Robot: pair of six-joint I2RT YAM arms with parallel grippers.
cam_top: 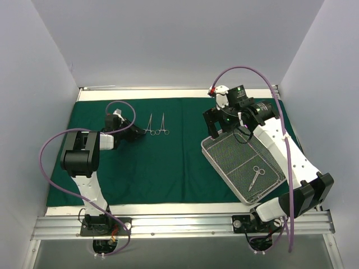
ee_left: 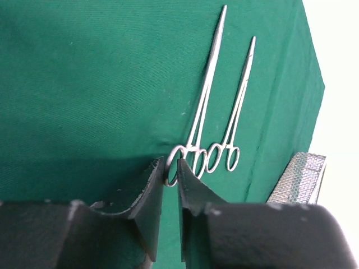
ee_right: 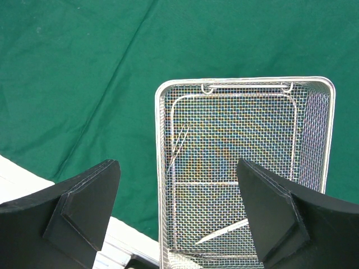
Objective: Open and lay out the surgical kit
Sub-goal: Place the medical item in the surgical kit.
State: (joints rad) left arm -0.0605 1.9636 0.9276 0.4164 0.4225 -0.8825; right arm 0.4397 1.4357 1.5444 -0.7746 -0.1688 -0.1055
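Drape (cam_top: 168, 168) lies spread flat. 2 forceps are on it at the far side, tips pointing away: forceps A (ee_left: 205, 95) and forceps B (ee_left: 239, 95), parallel, rings just beside each other.

Left gripper (ee_left: 170, 165) is low on the cloth at A's outer ring. Fingers nearly together, with the ring in the slim gap; cannot tell if they bite it.

Right gripper (ee_right: 179, 207) is spread wide, hovering over the far end of the tray (ee_right: 241, 81). The tray sits on the drape's right half with scissors (cam_top: 257, 176) lying in it toward the near end.

Step, as I read it: seating A in the row. Best to part the fingers a little and lift straight up, so the ring isn't dragged and A stays parallel to B. The cloth puckers at the fingertips, so sideways motion would likely pull both.

Scissors look to be next. The mesh may catch the tips.

Surface: green weave with faint creases and a white table (cam_top: 185, 93) margin around it. White walls on 3 sides, metal rail (cam_top: 185, 224) at the near edge.
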